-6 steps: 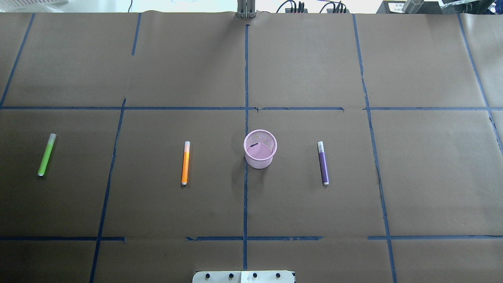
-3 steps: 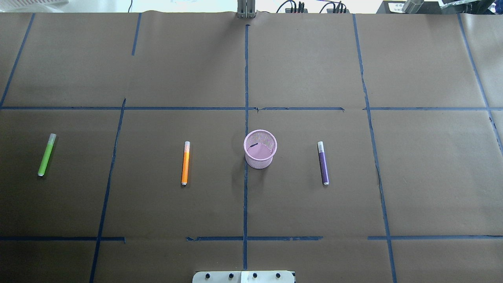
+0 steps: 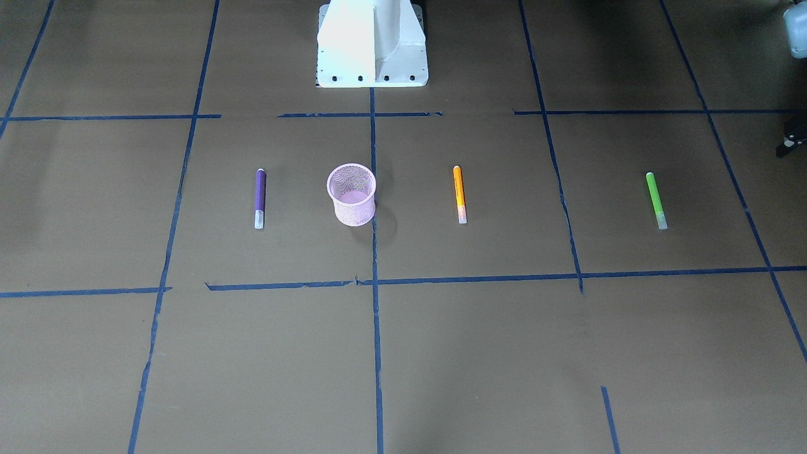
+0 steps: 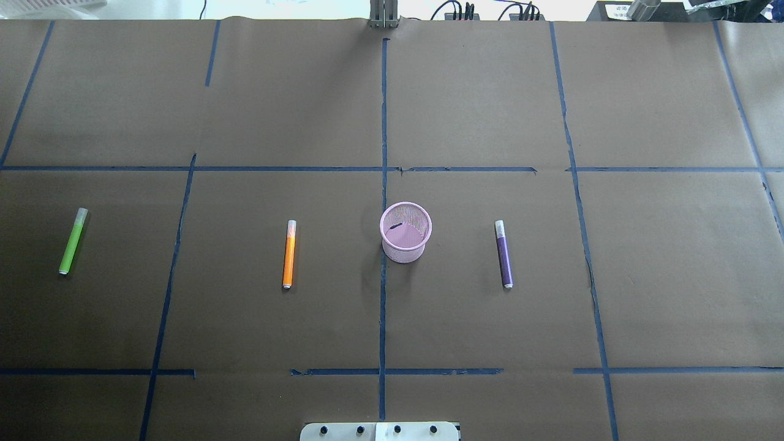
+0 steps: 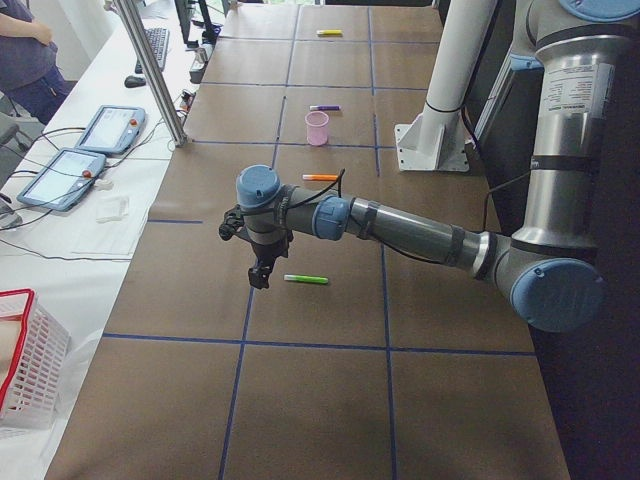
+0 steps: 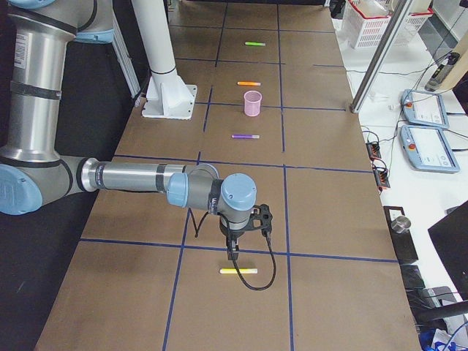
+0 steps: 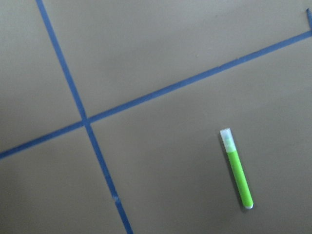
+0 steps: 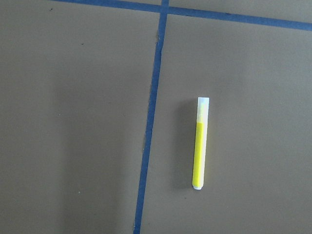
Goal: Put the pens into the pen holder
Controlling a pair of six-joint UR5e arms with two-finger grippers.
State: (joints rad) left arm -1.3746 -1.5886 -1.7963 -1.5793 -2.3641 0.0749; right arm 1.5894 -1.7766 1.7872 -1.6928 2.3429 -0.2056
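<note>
- While the pen holder [image 4: 405, 233] stands upright mid-table, we see the orange pen [image 4: 289, 254] and the purple pen [image 4: 504, 254] lying flat either side of it, both apart from it.
- The left gripper [image 5: 258, 277] hangs near the green pen [image 4: 73, 241]; we cannot tell whether its jaws are parted.
- The right gripper [image 6: 233, 253] hangs above a yellow pen [image 8: 200, 143]; again we cannot tell.

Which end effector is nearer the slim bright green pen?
Left. The left end effector hangs just beside the slim bright green pen; the right end effector is far away, by a slim yellow pen.
</note>
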